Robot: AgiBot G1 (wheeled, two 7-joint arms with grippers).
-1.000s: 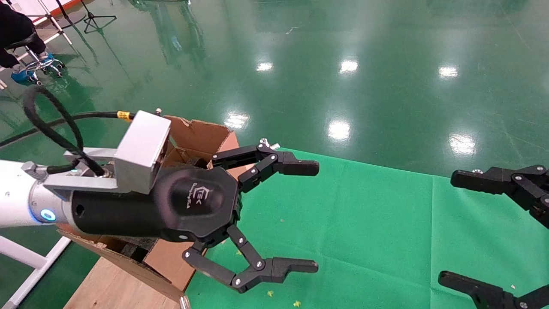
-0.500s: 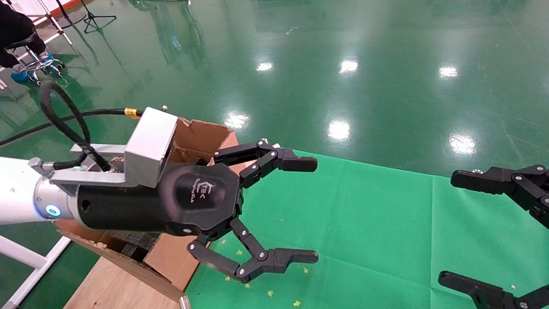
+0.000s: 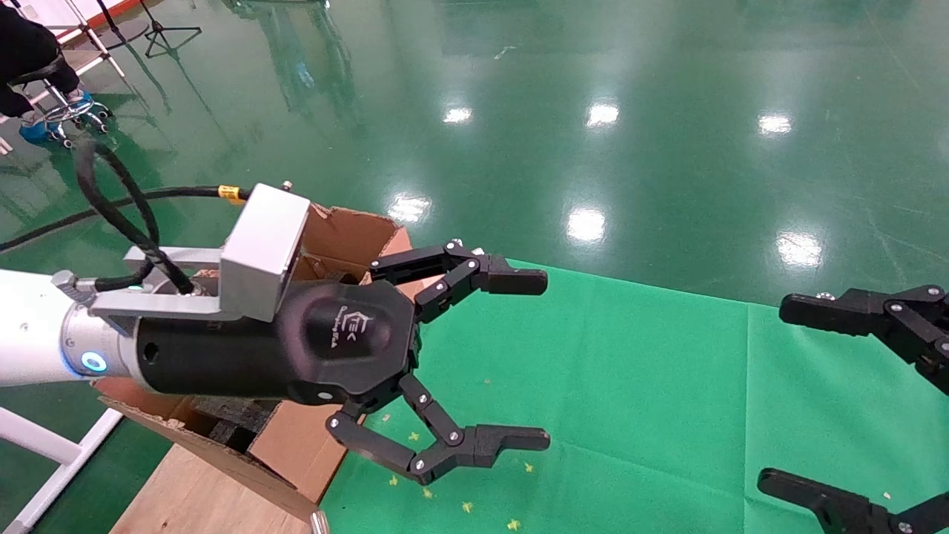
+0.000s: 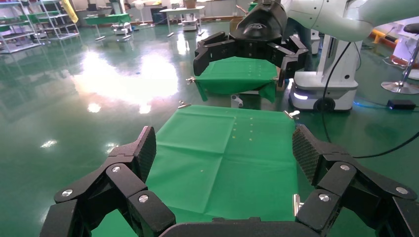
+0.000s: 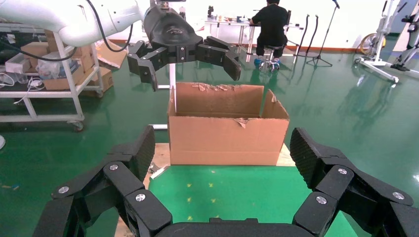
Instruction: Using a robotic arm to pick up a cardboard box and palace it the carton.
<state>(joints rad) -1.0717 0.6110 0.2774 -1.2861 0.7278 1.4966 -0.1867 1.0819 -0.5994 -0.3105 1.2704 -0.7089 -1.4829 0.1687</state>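
Note:
The robotic arm, white and silver with a black cable, reaches in from the left in the head view. Its left gripper [image 3: 546, 360] hangs open and empty over the left part of the green cloth [image 3: 652, 371], just past the carton [image 3: 348, 231]. The carton is a large brown box with ragged flaps and black foam [image 3: 226, 424] inside, seen whole in the right wrist view [image 5: 227, 138]. My right gripper [image 3: 775, 393] stands open and empty at the right edge. The cardboard box is in view. The left wrist view shows only bare cloth between the left gripper [image 4: 225, 148] fingers.
The carton rests on a wooden board [image 3: 193, 497] beside the cloth-covered table. Small yellow marks [image 3: 467, 507] dot the cloth near the carton. A shiny green floor surrounds the table. A seated person [image 5: 271, 22] and a white shelf rack [image 5: 49, 74] are far behind the carton.
The left arm has barely moved, its gripper staying open. The right gripper has not moved.

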